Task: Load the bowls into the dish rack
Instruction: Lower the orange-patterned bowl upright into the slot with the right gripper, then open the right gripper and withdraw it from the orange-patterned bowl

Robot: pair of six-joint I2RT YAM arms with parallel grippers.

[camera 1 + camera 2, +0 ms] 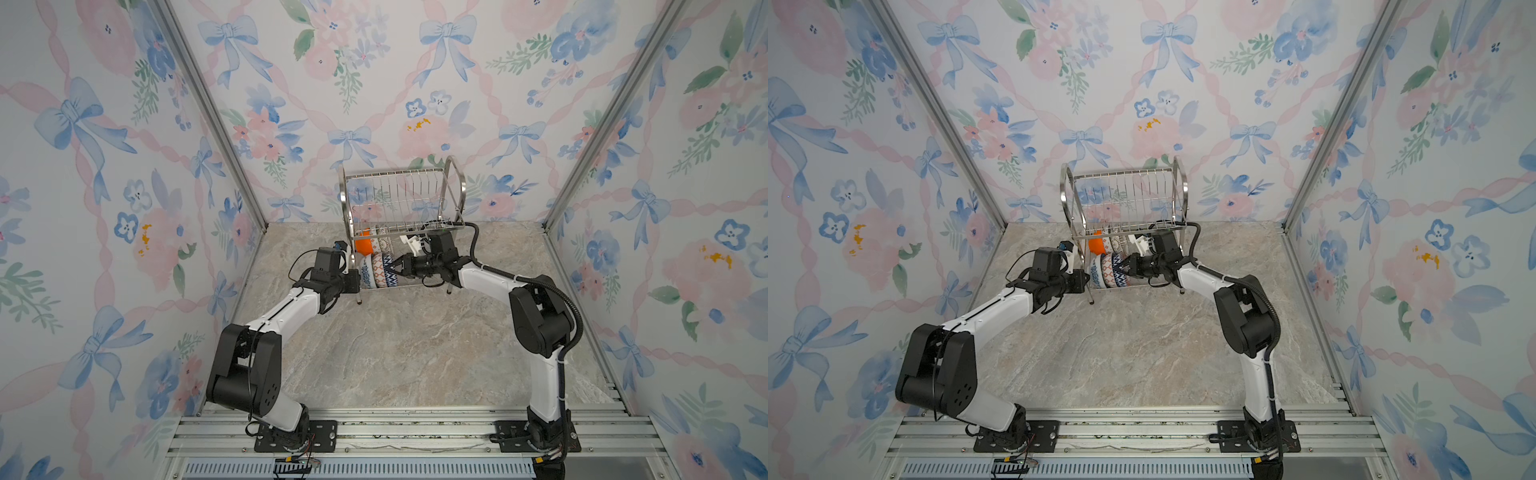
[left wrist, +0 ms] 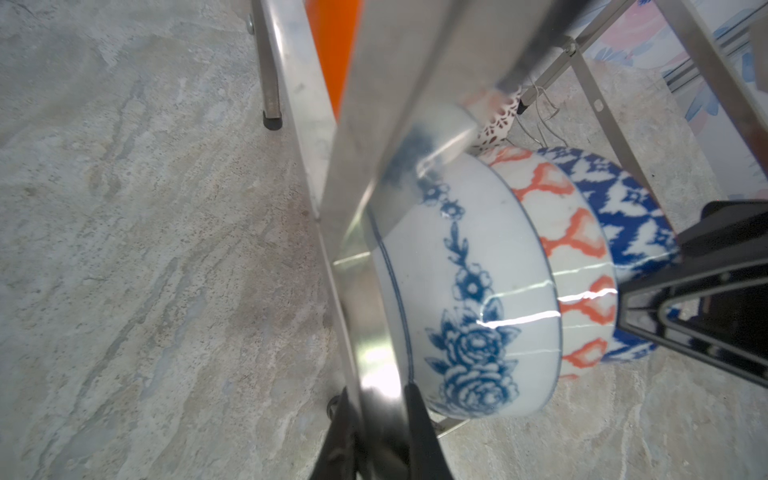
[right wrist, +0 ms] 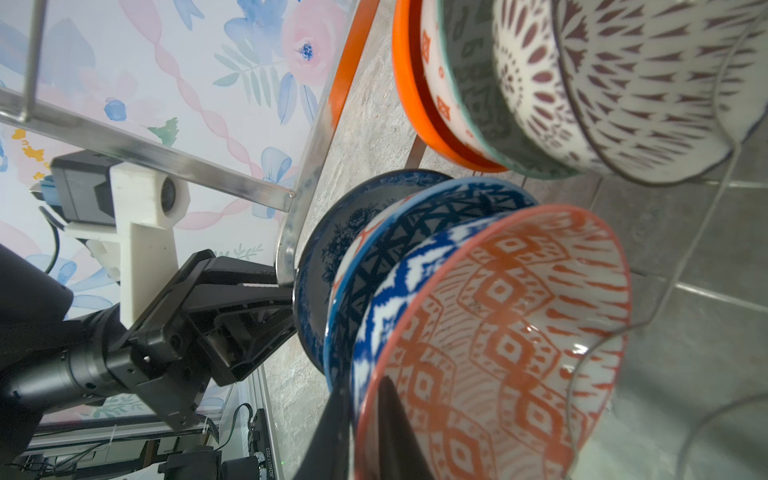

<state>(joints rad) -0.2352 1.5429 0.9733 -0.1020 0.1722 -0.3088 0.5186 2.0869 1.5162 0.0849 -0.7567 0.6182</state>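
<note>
Marbled stone table [image 1: 415, 340], walled by flowered wallpaper [image 1: 374, 83], carries the dish rack [image 1: 401, 208] toward the back, and all six bowls [image 1: 1108, 270] stand on edge on its lower shelf — three behind, an orange bowl [image 1: 363, 246] leftmost, and three in front: a blue-flowered bowl [image 2: 469, 291], an orange-and-white bowl [image 2: 577, 249], then a dark-blue bowl [image 1: 389, 269]. The right claw [image 3: 363, 419] sits narrow astride the dark-blue bowl's rim, though whether it pinches I cannot tell — the left claw [image 2: 380, 415] is clamped on the rack's side frame beside the blue-flowered bowl.
</note>
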